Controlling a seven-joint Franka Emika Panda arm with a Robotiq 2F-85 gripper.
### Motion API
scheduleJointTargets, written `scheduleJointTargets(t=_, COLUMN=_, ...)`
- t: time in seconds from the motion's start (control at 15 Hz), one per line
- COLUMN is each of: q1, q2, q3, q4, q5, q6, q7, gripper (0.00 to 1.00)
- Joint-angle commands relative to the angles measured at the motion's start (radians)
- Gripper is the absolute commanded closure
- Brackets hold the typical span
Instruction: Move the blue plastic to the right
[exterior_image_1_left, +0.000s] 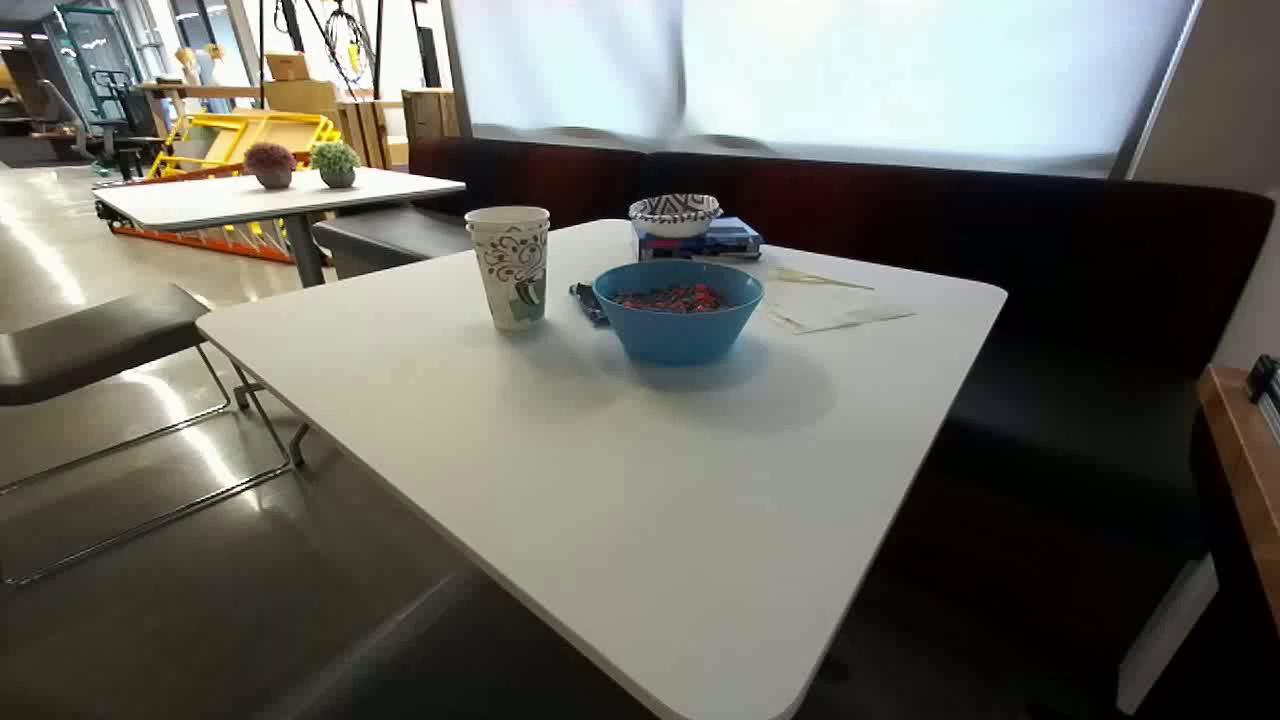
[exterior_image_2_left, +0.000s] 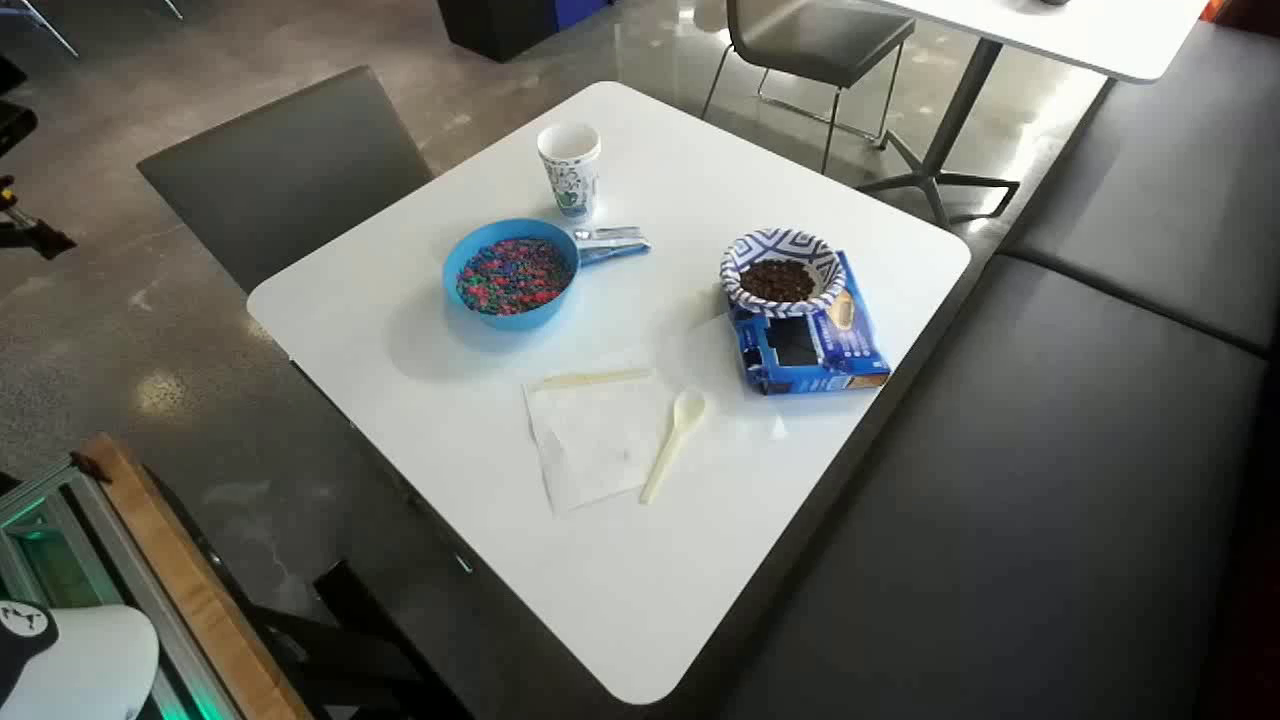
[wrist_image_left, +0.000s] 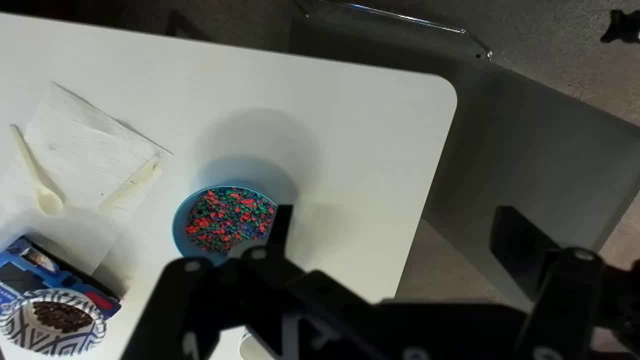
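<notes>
On the counter (exterior_image_2_left: 620, 600), left to right in an exterior view: bowl (exterior_image_2_left: 512, 320), cup (exterior_image_2_left: 572, 185), blue plastic (exterior_image_2_left: 612, 248). The blue plastic lies just beside the bowl, its long axis running sideways away from it. In the wrist view, the tool (wrist_image_left: 394, 220) gapes right of the bowl, jaws spread wide, gripping nothing; the blue plastic, probably hidden behind it, likely lies toward lower left.
</notes>
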Motion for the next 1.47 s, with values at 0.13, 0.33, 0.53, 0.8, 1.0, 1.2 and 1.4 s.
scheduleJointTargets(t=0.13, q1=-0.006, q2=0.000, q3=0.004, q4=0.003, q5=0.004, q6=-0.004, q7=-0.004, gripper=0.00)
scheduleJointTargets(t=0.33, q1=-0.006, q2=0.000, q3=0.004, q4=0.003, q5=0.003, q6=-0.004, q7=-0.004, gripper=0.00)
scheduleJointTargets(t=0.53, q1=-0.006, q2=0.000, q3=0.004, q4=0.003, q5=0.003, q6=-0.004, q7=-0.004, gripper=0.00)
scheduleJointTargets(t=0.8, q1=-0.006, q2=0.000, q3=0.004, q4=0.003, q5=0.003, q6=-0.004, q7=-0.004, gripper=0.00)
scheduleJointTargets(t=1.0, q1=-0.026, q2=0.000, q3=0.012, q4=0.002, q5=-0.006, q6=0.034, q7=0.017, gripper=0.00)
scheduleJointTargets(t=1.2, q1=-0.058, q2=0.033, q3=-0.024, q4=0.033, q5=-0.006, q6=0.093, q7=0.006, gripper=0.00)
scheduleJointTargets(t=1.4, q1=-0.091, q2=0.061, q3=-0.058, q4=0.062, q5=-0.004, q6=0.111, q7=-0.001, gripper=0.00)
